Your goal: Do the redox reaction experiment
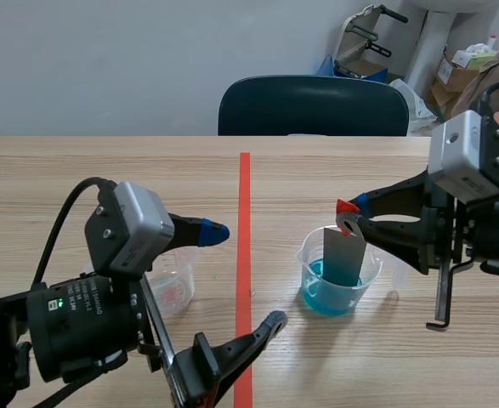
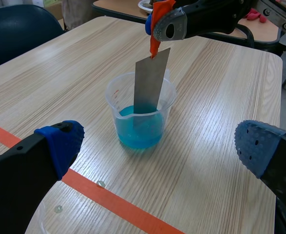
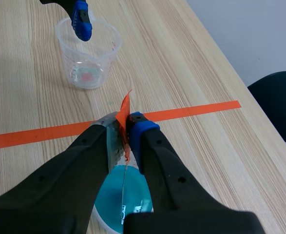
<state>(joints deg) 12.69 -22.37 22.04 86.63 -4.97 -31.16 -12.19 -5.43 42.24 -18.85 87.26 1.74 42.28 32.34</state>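
Two cups stand on our table. Our right gripper pinches a grey metal strip by its orange-tagged top, and the strip's lower end dips into the blue-liquid cup. At nine o'clock from it, the near-empty cup shows a faint pink trace, beside our spread-open left gripper.

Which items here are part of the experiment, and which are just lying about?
Job in hand: metal strip; cup of blue liquid; probably the second clear cup, which has reddish traces inside.
Lying about: dark chair; cardboard boxes.
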